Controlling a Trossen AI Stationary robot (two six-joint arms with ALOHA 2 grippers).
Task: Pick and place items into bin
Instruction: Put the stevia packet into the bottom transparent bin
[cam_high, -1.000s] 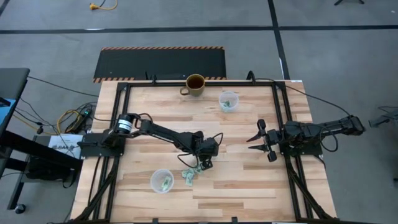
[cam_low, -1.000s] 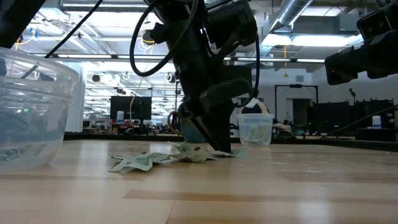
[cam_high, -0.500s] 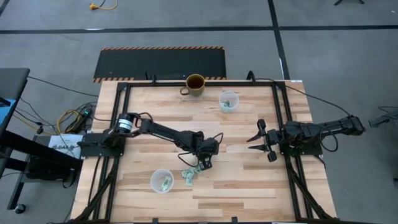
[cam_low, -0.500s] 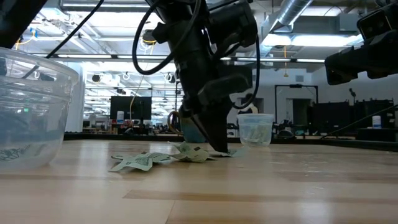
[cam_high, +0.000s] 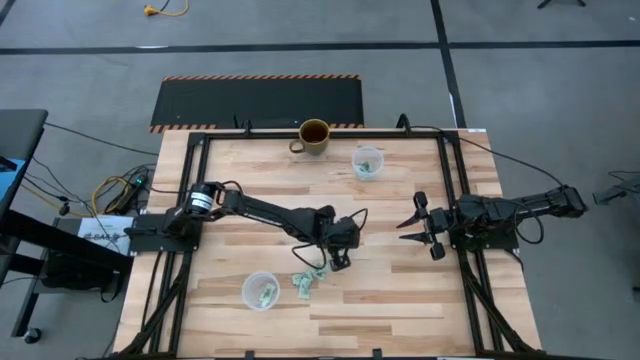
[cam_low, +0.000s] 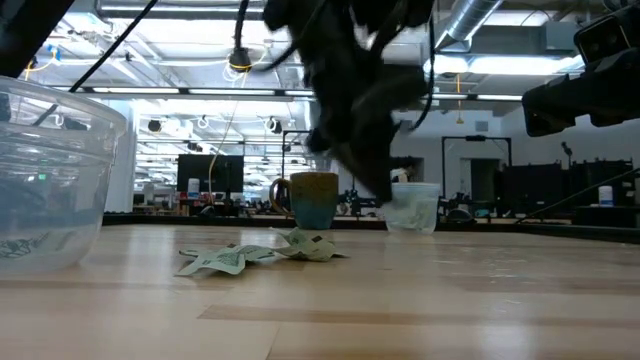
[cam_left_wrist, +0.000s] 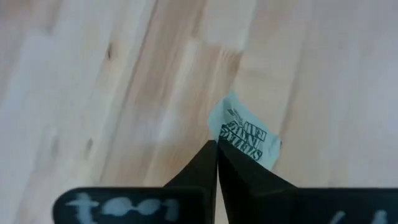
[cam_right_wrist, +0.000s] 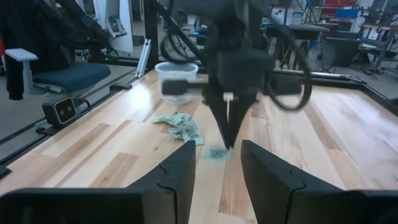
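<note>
left gripper (cam_right_wrist: 227, 144) — fingers pinched on a packet (cam_right_wrist: 217, 153), above table (cam_right_wrist: 348, 143)

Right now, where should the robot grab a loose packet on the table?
By a raised crinkly edge, coming straight down. The loose packet lies nearly flat on the table, so its sides give little to squeeze. The left gripper, nearest, is pinching another packet; the right gripper waits open.

I work in a robotics lab: my wooden bench (cam_high: 380, 300) stands on a grey taped floor (cam_high: 520, 25), with exposed ceiling ducts (cam_low: 480, 20), strip lights, monitors and an office chair (cam_right_wrist: 59, 74) behind.
</note>
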